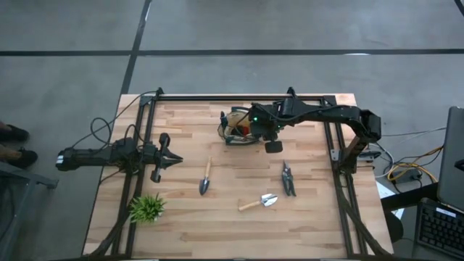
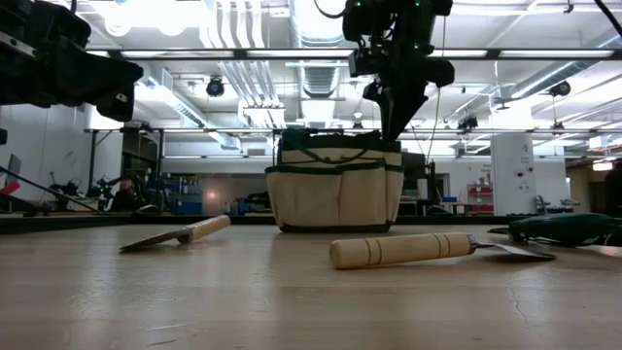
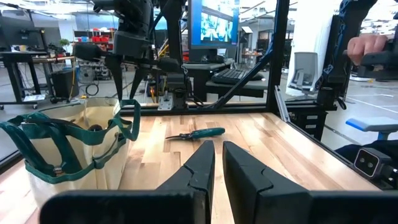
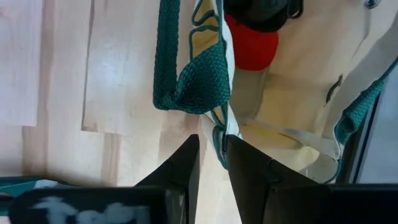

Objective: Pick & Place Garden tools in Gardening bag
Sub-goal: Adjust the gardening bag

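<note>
The tan gardening bag [image 1: 236,127] with green handles stands upright at the table's far middle. A red rounded item [image 4: 252,46] with a black end lies inside it. My right gripper [image 4: 212,149] points down over the bag's top edge and is part open around its green-trimmed rim. On the wood nearer the front lie two wooden-handled trowels [image 1: 206,177] [image 1: 259,201] and dark-handled shears [image 1: 288,179]. My left gripper [image 1: 172,159] waits shut at the table's left, level and touching nothing. My right gripper has the bag's green-trimmed top rim [image 4: 217,138] between its two parted fingers, beside a loop handle [image 4: 186,81]. The fingers come from above, pointing steeply down [image 2: 394,122]. The bag stands upright with its bottom on the table.
A small leafy green plant [image 1: 147,208] stands near the front left corner. Black frame rails [image 1: 239,98] run along the far edge and both sides. Bare wood lies between the tools and the front edge.
</note>
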Controlling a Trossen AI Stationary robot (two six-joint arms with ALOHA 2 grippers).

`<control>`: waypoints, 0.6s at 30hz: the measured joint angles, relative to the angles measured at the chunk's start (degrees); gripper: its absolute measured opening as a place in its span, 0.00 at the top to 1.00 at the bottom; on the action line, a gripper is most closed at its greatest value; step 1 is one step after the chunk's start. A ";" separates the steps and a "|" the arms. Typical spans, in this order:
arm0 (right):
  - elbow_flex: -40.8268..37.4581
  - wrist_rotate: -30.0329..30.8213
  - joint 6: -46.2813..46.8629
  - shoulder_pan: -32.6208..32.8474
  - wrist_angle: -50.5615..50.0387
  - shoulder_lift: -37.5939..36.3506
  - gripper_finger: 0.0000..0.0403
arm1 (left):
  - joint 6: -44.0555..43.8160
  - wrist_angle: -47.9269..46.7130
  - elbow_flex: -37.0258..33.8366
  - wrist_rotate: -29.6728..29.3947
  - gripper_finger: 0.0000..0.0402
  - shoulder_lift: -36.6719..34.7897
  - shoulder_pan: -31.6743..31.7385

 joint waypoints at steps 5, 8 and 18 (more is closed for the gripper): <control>-0.15 1.19 -0.04 -0.04 0.00 -0.02 0.80 | 0.00 0.00 0.01 -0.02 0.91 0.00 0.02; -0.17 3.25 0.00 -0.02 0.02 -0.02 0.77 | 0.00 0.00 0.01 -0.01 0.91 0.00 0.01; -0.49 5.61 -0.35 -0.04 0.06 0.32 0.72 | 0.00 0.00 0.00 0.00 0.91 0.00 0.01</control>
